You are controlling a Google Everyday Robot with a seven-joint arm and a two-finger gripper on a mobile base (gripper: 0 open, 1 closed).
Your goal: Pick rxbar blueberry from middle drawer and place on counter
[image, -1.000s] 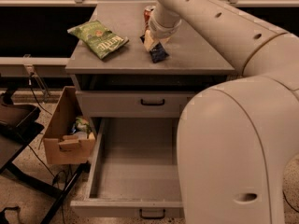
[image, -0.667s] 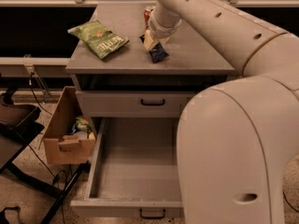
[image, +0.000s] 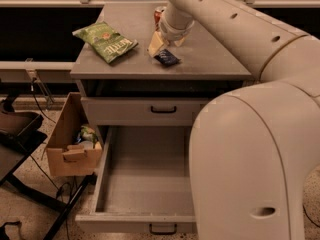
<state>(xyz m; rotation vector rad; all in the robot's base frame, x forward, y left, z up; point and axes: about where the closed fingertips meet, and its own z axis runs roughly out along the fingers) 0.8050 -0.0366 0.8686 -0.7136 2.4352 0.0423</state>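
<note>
The gripper (image: pixel 165 48) hangs low over the bench (image: pixel 210 65), right above the rxbar blueberry (image: pixel 166 58), which lies on the bench top. The gripper is open and has released the bar. A green crisp bag (image: pixel 106 41) lies beside them, and the middle drawer (image: pixel 145 181) stands pulled out below.

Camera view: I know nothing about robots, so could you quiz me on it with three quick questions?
1. True or false: the middle drawer stands pulled open.
2. The pincer hovers over: A the counter; B the floor; C the cardboard box.
3. Which two packets lie on the counter?
Key: 1 true; 2 A; 3 the rxbar blueberry and the green crisp bag.
</note>
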